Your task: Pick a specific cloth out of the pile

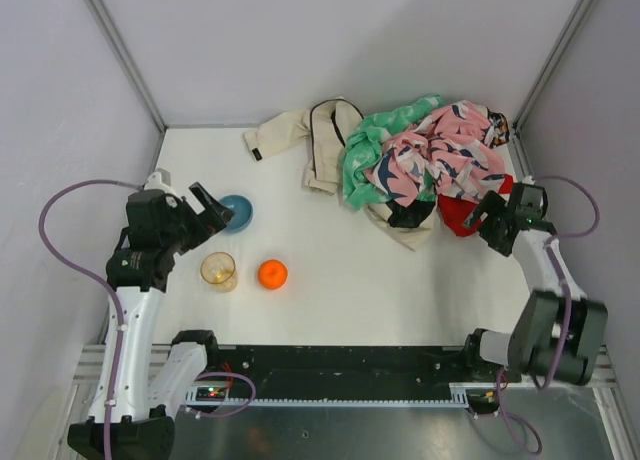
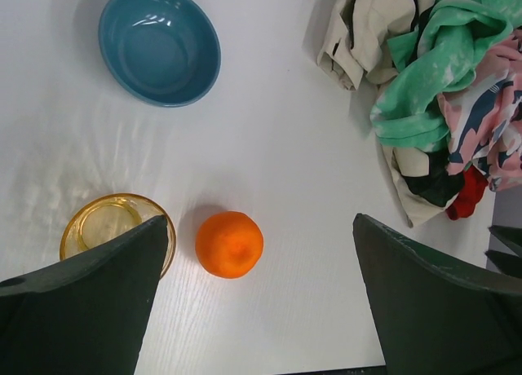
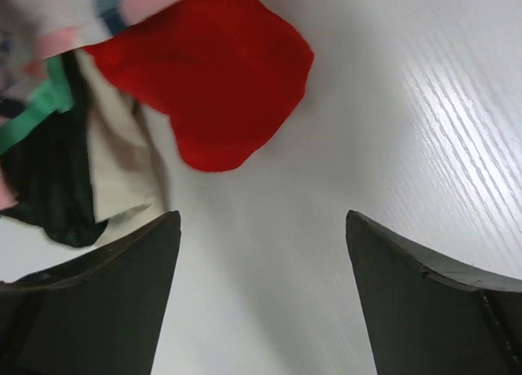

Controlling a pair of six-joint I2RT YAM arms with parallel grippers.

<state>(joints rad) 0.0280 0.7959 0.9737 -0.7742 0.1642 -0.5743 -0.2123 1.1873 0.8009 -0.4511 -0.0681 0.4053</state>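
Hovers near the right edge with right gripper apart, empty. Yet to grasp the cloth peeking from the pile.

The left tool hung with jaws spread wide, the left arm raised and bent; the right tool gaped too, the right arm stretched forward, low.
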